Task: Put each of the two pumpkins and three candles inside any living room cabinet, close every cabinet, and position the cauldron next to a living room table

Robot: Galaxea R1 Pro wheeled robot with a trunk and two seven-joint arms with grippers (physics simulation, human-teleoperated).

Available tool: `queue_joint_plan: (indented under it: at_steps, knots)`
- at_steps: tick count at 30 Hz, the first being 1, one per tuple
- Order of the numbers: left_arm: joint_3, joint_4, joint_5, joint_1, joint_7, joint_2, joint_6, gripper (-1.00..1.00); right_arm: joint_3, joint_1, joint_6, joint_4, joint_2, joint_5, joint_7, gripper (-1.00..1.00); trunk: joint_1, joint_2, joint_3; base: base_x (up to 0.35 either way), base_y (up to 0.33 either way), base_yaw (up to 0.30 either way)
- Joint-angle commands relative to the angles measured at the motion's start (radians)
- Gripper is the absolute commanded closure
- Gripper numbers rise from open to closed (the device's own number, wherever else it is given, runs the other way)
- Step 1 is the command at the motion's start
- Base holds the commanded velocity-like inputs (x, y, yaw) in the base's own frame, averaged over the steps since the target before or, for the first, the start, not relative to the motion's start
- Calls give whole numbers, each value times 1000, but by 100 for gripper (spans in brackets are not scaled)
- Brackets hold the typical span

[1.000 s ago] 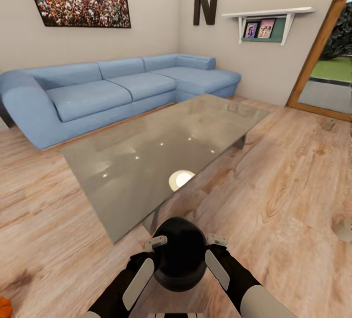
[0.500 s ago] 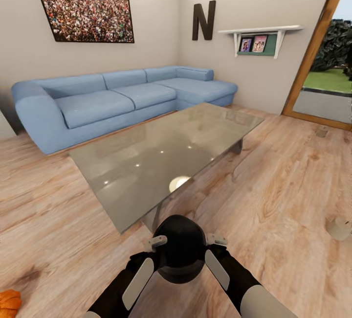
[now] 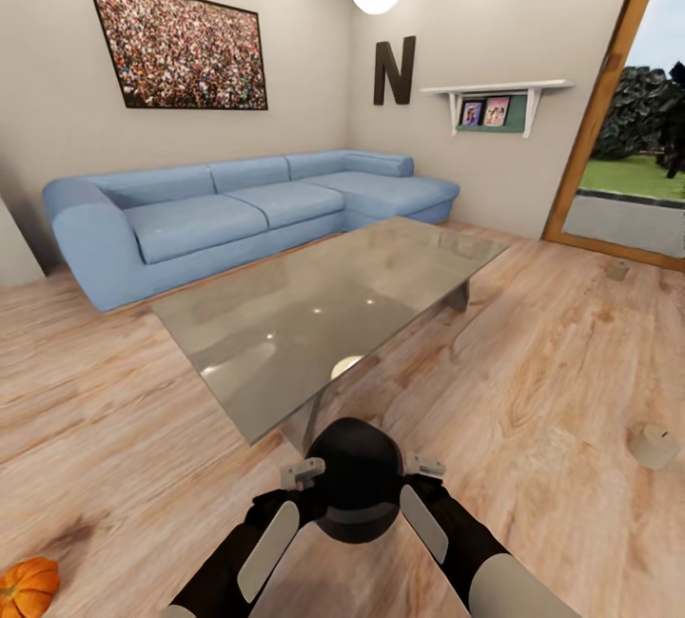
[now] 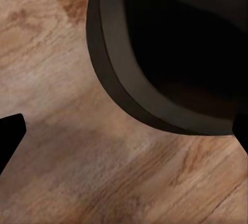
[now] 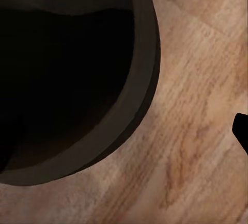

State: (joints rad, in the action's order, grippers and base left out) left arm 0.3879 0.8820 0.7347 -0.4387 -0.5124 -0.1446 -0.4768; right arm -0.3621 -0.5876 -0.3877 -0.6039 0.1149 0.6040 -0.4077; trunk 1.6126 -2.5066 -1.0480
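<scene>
Cauldron (image 3: 356, 478) unmoved between both arms; view tilted up.

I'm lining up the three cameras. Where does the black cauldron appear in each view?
Head view: the cauldron sits low at center, between the two arms, just before the glass table.
Left wrist view: its dark rim and hollow take up the upper right.
Right wrist view: its rim and hollow take up the upper left.
Shared landmark: the wooden floor beneath the cauldron.
</scene>
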Motion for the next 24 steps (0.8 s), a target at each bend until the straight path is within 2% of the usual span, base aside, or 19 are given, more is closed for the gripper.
queue_joint_plan:
  at_steps: [1,8,24]
  knots:
    - [0,0,0,0,0,0,0,-100,0,0,0,0,0,0,0,-100,0,0,4,-31,12,0]
    - [-1,0,0,0,0,2,-2,-100,0,0,3,-2,1,0,0,-100,-4,2,31,-99,48,0]
    - [-1,0,0,0,0,2,-3,-100,-1,0,4,-4,0,-1,0,-100,-11,6,93,-278,157,0]
